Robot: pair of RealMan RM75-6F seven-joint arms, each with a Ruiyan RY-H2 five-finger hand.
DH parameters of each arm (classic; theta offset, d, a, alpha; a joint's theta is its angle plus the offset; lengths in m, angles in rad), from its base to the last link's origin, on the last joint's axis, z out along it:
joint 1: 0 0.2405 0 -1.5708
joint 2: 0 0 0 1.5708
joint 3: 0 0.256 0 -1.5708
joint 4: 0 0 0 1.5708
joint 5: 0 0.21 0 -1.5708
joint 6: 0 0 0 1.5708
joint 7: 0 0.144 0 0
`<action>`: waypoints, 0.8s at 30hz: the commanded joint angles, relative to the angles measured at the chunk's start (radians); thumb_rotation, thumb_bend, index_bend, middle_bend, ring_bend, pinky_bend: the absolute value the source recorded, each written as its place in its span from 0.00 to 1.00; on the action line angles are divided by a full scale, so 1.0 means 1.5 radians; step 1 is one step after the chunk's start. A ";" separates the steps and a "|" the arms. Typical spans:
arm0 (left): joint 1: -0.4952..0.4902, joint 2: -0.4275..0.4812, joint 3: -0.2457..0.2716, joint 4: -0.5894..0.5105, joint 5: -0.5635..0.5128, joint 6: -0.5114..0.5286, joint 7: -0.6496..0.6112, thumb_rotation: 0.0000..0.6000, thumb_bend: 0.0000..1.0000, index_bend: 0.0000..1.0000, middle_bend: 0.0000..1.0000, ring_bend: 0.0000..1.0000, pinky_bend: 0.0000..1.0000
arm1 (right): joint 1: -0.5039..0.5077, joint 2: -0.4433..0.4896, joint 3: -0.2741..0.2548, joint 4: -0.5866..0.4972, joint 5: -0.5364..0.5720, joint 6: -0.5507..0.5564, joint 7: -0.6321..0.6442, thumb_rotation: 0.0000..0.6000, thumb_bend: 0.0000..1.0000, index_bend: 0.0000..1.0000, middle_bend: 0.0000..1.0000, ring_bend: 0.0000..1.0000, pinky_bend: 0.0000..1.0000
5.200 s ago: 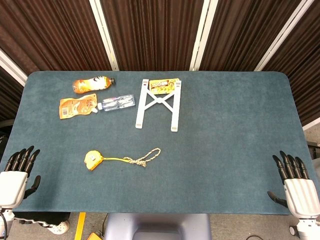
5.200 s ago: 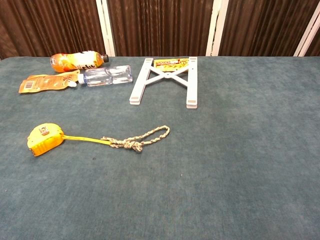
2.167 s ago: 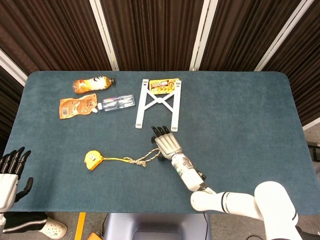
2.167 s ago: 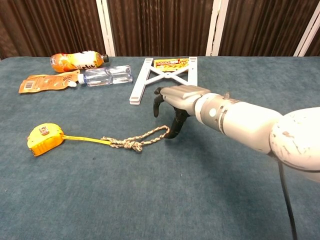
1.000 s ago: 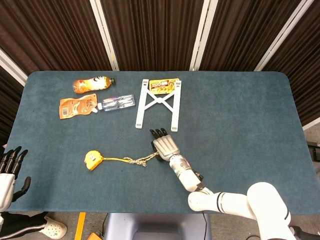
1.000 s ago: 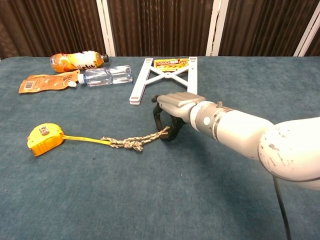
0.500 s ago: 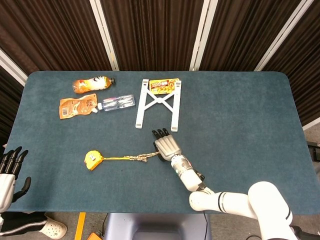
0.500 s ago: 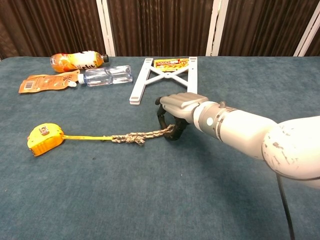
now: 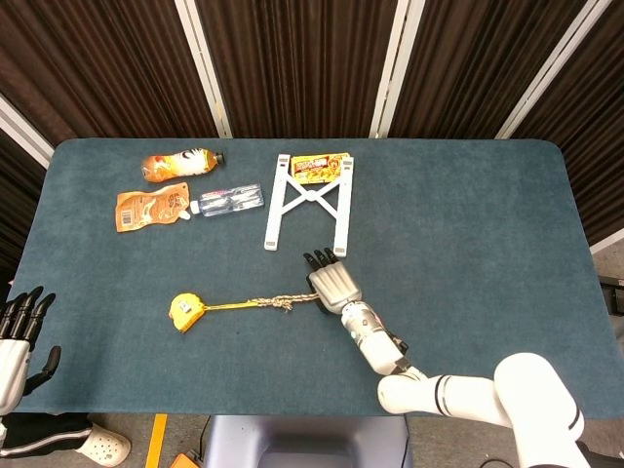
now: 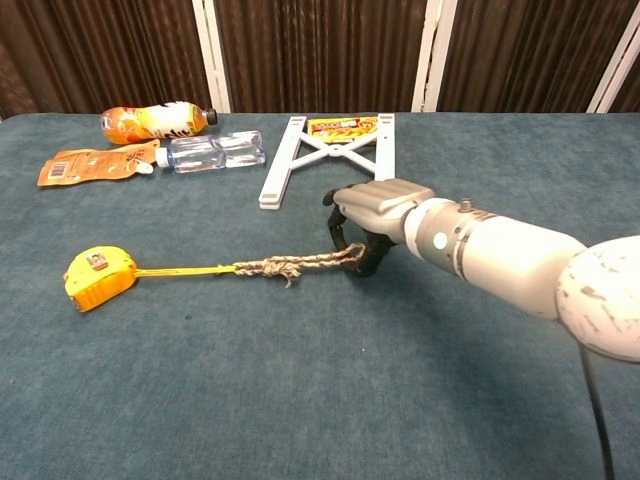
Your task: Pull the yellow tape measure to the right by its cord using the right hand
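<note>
The blue-green surface carries everything. The right hand sits near its middle, fingers curled down around the looped end of the braided cord, which runs straight and taut to the left. At its far end lies the yellow tape measure, front-left. The left hand rests at the surface's left edge, fingers apart, holding nothing.
</note>
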 commanded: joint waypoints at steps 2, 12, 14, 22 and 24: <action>0.000 0.001 -0.001 0.001 0.001 0.002 -0.002 1.00 0.46 0.05 0.00 0.00 0.13 | -0.012 0.024 -0.010 -0.028 -0.003 0.014 -0.009 1.00 0.67 0.77 0.15 0.10 0.00; 0.002 0.001 -0.003 -0.002 -0.004 0.005 0.000 1.00 0.46 0.05 0.00 0.00 0.13 | -0.068 0.128 -0.051 -0.153 -0.027 0.072 -0.014 1.00 0.68 0.78 0.15 0.10 0.00; 0.002 0.001 -0.005 -0.002 -0.007 0.005 -0.001 1.00 0.46 0.05 0.00 0.00 0.13 | -0.083 0.154 -0.061 -0.182 -0.040 0.089 -0.011 1.00 0.68 0.78 0.15 0.10 0.00; 0.001 0.000 -0.004 -0.003 -0.007 0.001 0.004 1.00 0.46 0.05 0.00 0.00 0.13 | -0.157 0.277 -0.107 -0.300 -0.123 0.175 0.015 1.00 0.68 0.78 0.15 0.10 0.00; 0.000 -0.002 -0.004 -0.004 -0.007 -0.001 0.009 1.00 0.46 0.05 0.00 0.00 0.13 | -0.180 0.311 -0.117 -0.321 -0.146 0.198 0.029 1.00 0.68 0.78 0.15 0.10 0.00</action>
